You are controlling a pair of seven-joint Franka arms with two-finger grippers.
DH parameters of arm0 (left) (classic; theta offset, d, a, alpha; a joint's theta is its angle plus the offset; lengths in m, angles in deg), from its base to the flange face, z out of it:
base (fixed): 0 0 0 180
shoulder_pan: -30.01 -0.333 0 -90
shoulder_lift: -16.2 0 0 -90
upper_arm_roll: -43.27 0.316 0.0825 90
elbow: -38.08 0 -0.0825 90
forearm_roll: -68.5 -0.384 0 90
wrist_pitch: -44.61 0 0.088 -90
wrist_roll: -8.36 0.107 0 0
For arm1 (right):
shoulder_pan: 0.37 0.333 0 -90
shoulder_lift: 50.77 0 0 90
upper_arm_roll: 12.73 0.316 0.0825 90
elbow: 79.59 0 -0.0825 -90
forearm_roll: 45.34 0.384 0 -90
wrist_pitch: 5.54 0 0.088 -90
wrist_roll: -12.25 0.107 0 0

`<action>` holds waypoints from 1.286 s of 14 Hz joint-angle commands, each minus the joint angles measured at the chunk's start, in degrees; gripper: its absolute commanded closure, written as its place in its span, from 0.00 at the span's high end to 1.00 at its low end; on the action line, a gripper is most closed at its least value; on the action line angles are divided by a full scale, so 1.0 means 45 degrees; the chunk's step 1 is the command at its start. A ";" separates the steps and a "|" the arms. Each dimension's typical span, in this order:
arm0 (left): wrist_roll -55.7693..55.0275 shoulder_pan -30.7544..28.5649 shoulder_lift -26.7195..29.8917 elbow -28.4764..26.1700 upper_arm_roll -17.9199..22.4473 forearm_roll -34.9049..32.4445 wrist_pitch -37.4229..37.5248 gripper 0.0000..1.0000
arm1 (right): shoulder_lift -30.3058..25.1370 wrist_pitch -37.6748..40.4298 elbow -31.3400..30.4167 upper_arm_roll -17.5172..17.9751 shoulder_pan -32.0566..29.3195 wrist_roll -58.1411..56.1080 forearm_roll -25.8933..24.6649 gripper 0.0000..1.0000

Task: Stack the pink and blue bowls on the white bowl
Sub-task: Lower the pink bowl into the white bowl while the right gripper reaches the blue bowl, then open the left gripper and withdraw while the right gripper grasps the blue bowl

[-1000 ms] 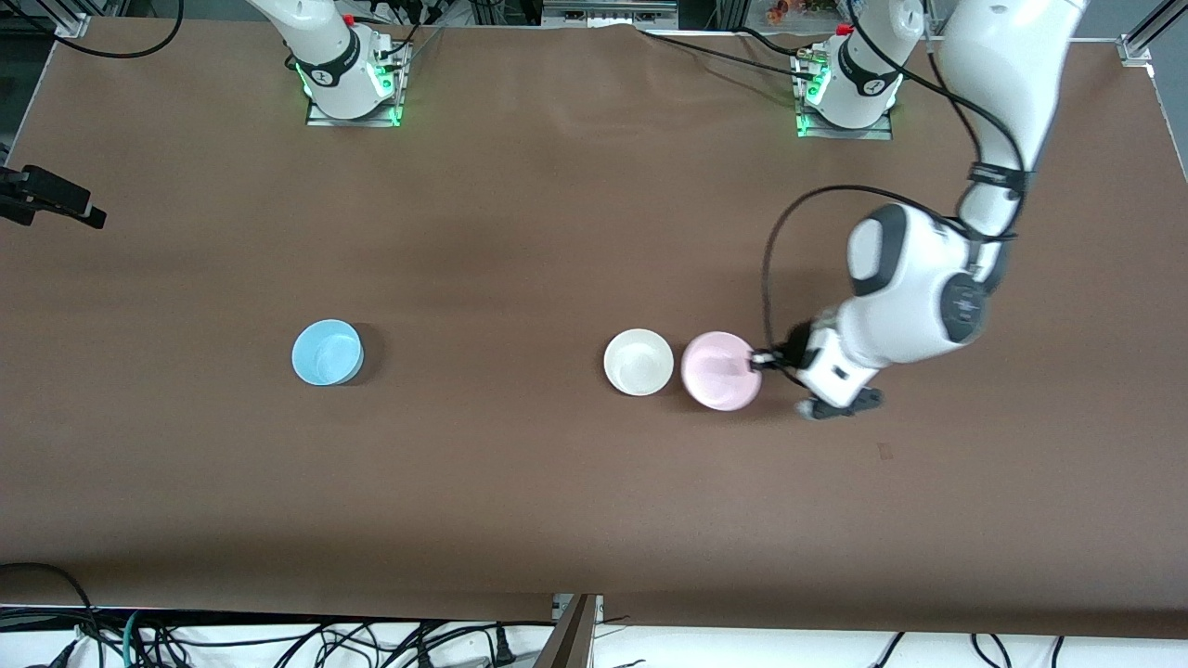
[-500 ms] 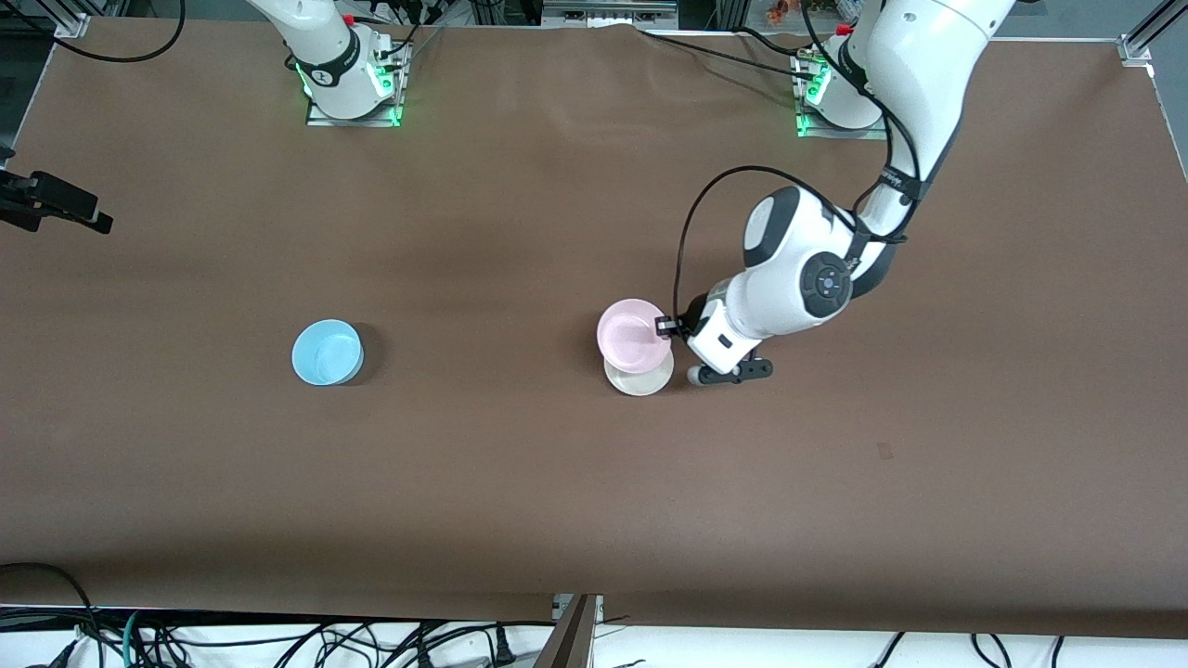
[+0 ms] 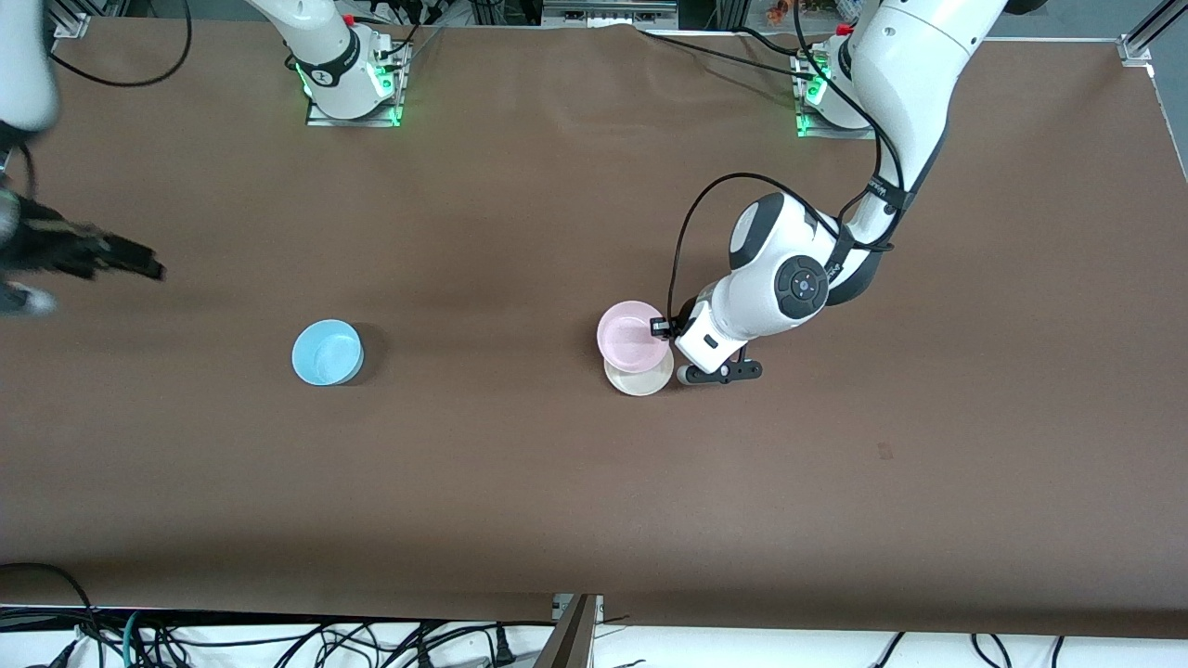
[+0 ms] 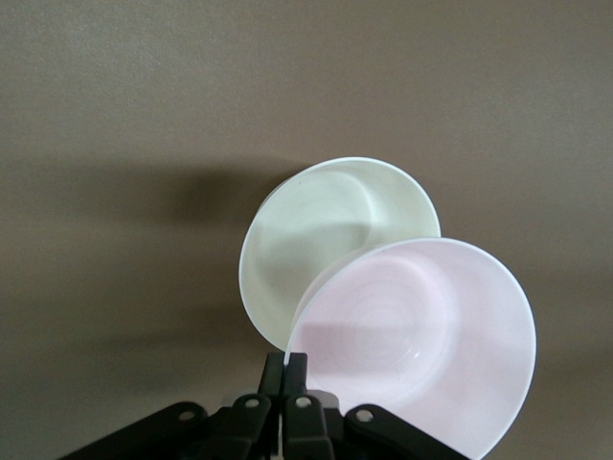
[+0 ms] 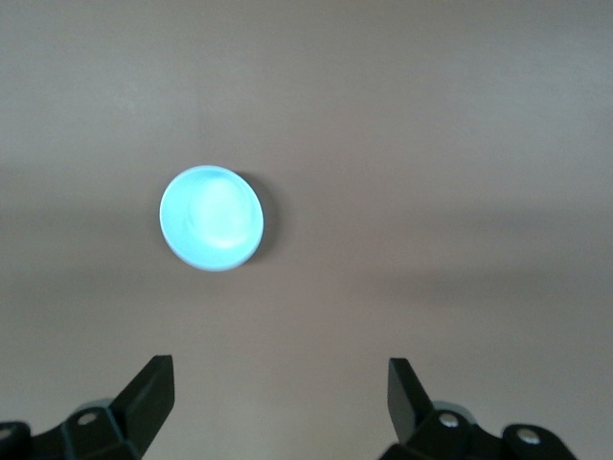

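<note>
My left gripper [image 3: 661, 327] is shut on the rim of the pink bowl [image 3: 631, 336] and holds it in the air over the white bowl [image 3: 640, 378], which it partly covers. In the left wrist view the fingers [image 4: 295, 366] pinch the pink bowl's rim [image 4: 421, 335] with the white bowl [image 4: 316, 240] below. The blue bowl [image 3: 326, 352] stands alone toward the right arm's end of the table. My right gripper [image 3: 111, 260] is open and empty in the air near that end's table edge. The right wrist view shows the blue bowl [image 5: 211, 218] past the open fingers [image 5: 148, 393].
The brown table [image 3: 520, 482] carries only the three bowls. The arm bases [image 3: 348, 74] stand along the table edge farthest from the front camera. Cables [image 3: 278, 640] hang below the near edge.
My left gripper carried the pink bowl from beside the white bowl to over it. My right arm has moved in over the table's end.
</note>
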 commanded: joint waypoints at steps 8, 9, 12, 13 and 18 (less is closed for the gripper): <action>-0.0029 -0.0084 -0.0575 0.0530 0.0042 -0.0363 -0.0385 0.00 | 0.2287 -0.5241 -0.2509 0.0153 0.0622 0.0679 0.0234 0.99; -0.0029 -0.0084 -0.0634 0.0531 0.0081 -0.0363 -0.0385 0.00 | 0.2287 -0.5632 -0.2861 0.0172 0.0622 0.0679 0.0234 0.99; -0.0029 -0.0084 -0.0732 0.0590 0.0081 -0.0363 -0.0404 0.00 | 0.2190 -0.6492 -0.3897 0.0172 0.0622 0.0679 0.0253 0.99; -0.0010 -0.0084 -0.0732 0.0609 0.0100 -0.0363 -0.0404 0.00 | 0.2170 -0.6902 -0.4209 0.0172 0.0622 0.0698 0.0408 0.99; -0.0029 -0.0104 -0.0947 0.0610 0.0101 -0.0871 -0.0599 0.00 | 0.2521 -0.9656 -0.5655 0.0601 0.0641 0.0718 0.0839 0.99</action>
